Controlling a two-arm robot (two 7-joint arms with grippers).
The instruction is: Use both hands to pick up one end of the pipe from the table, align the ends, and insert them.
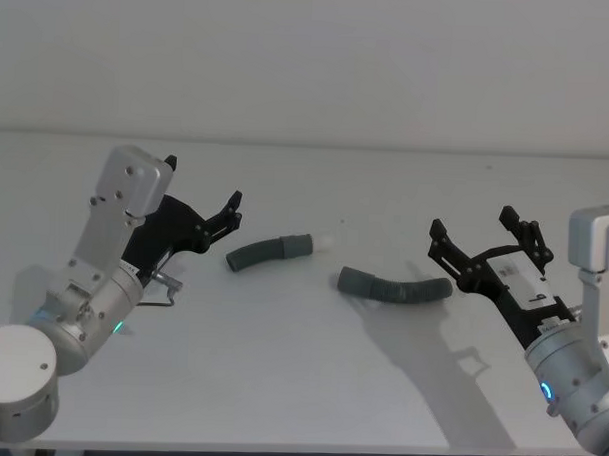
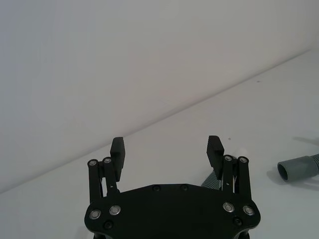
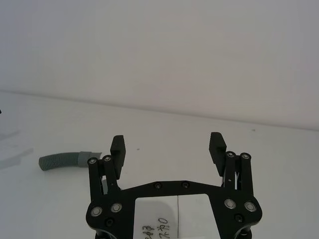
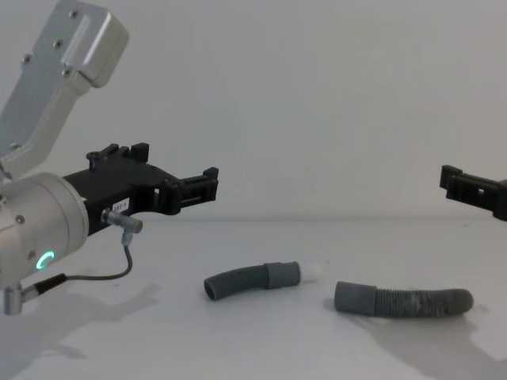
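Grey hose risk: a skewed pinch could roll either piece, spoiling the alignment.
White-tipped grey corrugated hose [image 1: 272,251]: lying on white matte tabletop [image 1: 279,377].
Plain-cuffed grey corrugated hose [image 1: 394,287]: just right of it, apart.
My black plastic left claw [image 1: 231,213]: spread wide, empty.
My black plastic right claw [image 1: 472,224]: spread wide, empty.

Grey white-tipped hose piece [image 1: 272,251] and plain-cuffed hose piece [image 1: 394,287] flat on table [image 1: 279,387], cuffs [image 1: 297,244] close but apart.

A plain, pale wall [image 1: 310,58] stands in the background. Its surface is uniform in tone; its lower edge runs straight.
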